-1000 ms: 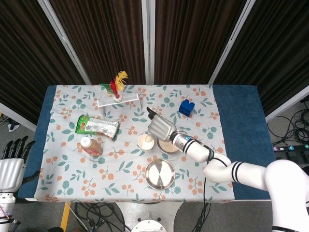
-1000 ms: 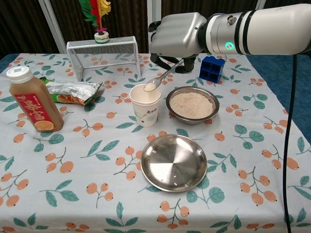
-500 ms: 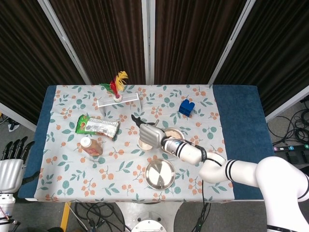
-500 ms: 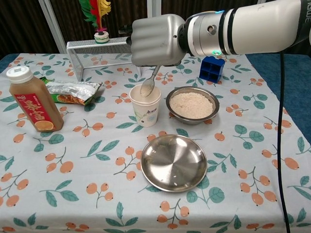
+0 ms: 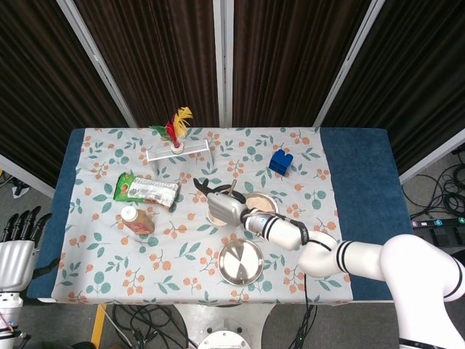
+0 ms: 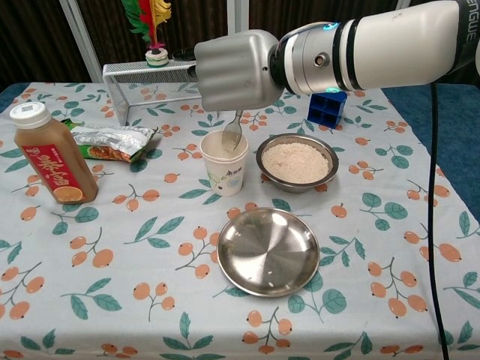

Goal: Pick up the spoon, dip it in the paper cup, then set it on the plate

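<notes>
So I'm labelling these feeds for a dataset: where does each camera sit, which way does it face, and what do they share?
Head view: high above the near table edge, looking steeply down on the whole table; shows the right arm, its robot hand over the paper cup, and the left robot hand idle off the table.
Chest view: low at the near edge, facing across the table; shows only the right robot hand holding the spoon.
Shared: right robot hand, paper cup, plate, rice bowl, bottle.

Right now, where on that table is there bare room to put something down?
Free: the front cloth left of the plate, below the bottle, and the right side past the bowl. Crowded: around the paper cup, under the right hand.
</notes>
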Robot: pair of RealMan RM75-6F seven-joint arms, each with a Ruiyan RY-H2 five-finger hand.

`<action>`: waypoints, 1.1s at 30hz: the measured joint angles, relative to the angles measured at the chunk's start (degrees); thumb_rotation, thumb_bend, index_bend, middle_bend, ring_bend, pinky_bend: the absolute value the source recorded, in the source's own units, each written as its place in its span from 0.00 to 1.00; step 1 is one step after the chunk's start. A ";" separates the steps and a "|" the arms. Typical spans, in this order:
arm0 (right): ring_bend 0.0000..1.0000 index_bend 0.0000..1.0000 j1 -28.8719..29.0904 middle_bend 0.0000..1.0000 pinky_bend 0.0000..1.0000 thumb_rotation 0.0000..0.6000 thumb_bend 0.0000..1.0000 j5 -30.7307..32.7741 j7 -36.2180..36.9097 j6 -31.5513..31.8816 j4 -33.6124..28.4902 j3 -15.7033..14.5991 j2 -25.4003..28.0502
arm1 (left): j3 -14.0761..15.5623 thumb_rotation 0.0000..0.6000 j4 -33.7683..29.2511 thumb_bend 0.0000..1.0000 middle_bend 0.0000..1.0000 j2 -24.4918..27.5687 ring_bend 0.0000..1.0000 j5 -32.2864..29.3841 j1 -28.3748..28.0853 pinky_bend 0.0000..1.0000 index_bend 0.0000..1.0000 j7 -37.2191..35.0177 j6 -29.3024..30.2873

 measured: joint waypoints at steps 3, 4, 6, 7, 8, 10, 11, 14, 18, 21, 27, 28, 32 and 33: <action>0.21 0.59 0.02 0.56 0.00 1.00 0.33 0.77 -1.41 0.73 -0.13 -0.14 -0.11 | -0.16 1.00 -0.49 0.03 0.14 0.17 0.07 -0.21 -0.03 0.07 0.19 0.36 -0.02; 0.21 0.59 0.01 0.56 0.00 1.00 0.33 1.05 -1.61 1.02 -0.21 -0.12 -0.13 | -0.13 1.00 -0.50 0.03 0.14 0.20 0.07 -0.21 0.04 0.07 0.19 0.39 0.04; 0.21 0.59 -0.01 0.56 0.00 1.00 0.33 1.37 -1.87 1.72 -0.43 0.00 -0.14 | -0.11 1.00 -0.55 0.03 0.14 0.22 0.07 -0.20 0.06 0.07 0.19 0.47 0.03; 0.21 0.59 -0.05 0.56 0.00 1.00 0.33 1.41 -1.89 2.04 -0.52 0.06 -0.12 | -0.12 1.00 -0.60 0.03 0.14 0.23 0.07 -0.23 0.05 0.07 0.19 0.57 0.01; 0.21 0.59 -0.12 0.56 0.00 1.00 0.33 1.49 -1.82 2.45 -0.65 0.15 -0.05 | -0.11 1.00 -0.62 0.03 0.14 0.23 0.07 -0.26 0.07 0.07 0.19 0.61 -0.02; 0.21 0.59 -0.23 0.56 0.00 1.00 0.33 1.67 -1.51 2.85 -0.85 0.26 0.14 | 0.02 1.00 -0.36 0.03 0.14 0.14 0.07 -0.26 0.20 0.07 0.19 0.54 0.01; 0.21 0.59 -0.26 0.56 0.00 1.00 0.33 1.73 -1.41 3.00 -0.94 0.30 0.29 | 0.04 1.00 -0.23 0.03 0.14 0.08 0.07 -0.21 0.21 0.07 0.19 0.49 0.02; 0.21 0.59 -0.36 0.56 0.00 1.00 0.33 1.85 -1.02 3.40 -1.06 0.39 0.48 | -0.01 1.00 -0.26 0.03 0.14 0.09 0.07 -0.05 0.19 0.07 0.19 0.56 0.14; 0.21 0.59 -0.84 0.56 0.00 1.00 0.33 1.70 0.39 4.08 -1.36 0.41 0.67 | -0.25 1.00 -0.75 0.03 0.14 0.30 0.07 -0.32 0.08 0.07 0.19 0.83 0.03; 0.21 0.59 -1.80 0.56 0.00 1.00 0.33 1.04 2.93 5.09 -1.50 0.29 0.81 | -0.26 1.00 -0.94 0.03 0.14 0.53 0.07 -0.31 0.05 0.07 0.19 1.06 -0.06; 0.21 0.59 -4.11 0.56 0.00 1.00 0.33 -1.60 7.73 7.10 -0.44 -0.47 0.31 | -0.29 1.00 -1.63 0.03 0.14 0.84 0.07 0.09 0.01 0.07 0.19 1.72 0.26; 0.21 0.59 -4.17 0.56 0.00 1.00 0.33 -2.18 7.80 7.20 -0.08 -0.60 0.05 | -0.28 1.00 -1.83 0.03 0.14 0.88 0.07 0.14 0.07 0.07 0.19 1.95 0.42; 0.21 0.59 -3.83 0.56 0.00 1.00 0.33 -5.45 6.22 7.41 1.93 -1.15 -1.46 | -0.19 1.00 -2.73 0.03 0.14 1.03 0.07 0.18 0.38 0.07 0.19 2.71 0.88; 0.21 0.59 -3.70 0.56 0.00 1.00 0.33 -6.26 5.64 7.51 2.30 -1.24 -1.75 | -0.14 1.00 -2.94 0.03 0.14 1.08 0.07 0.13 0.47 0.07 0.19 2.87 0.91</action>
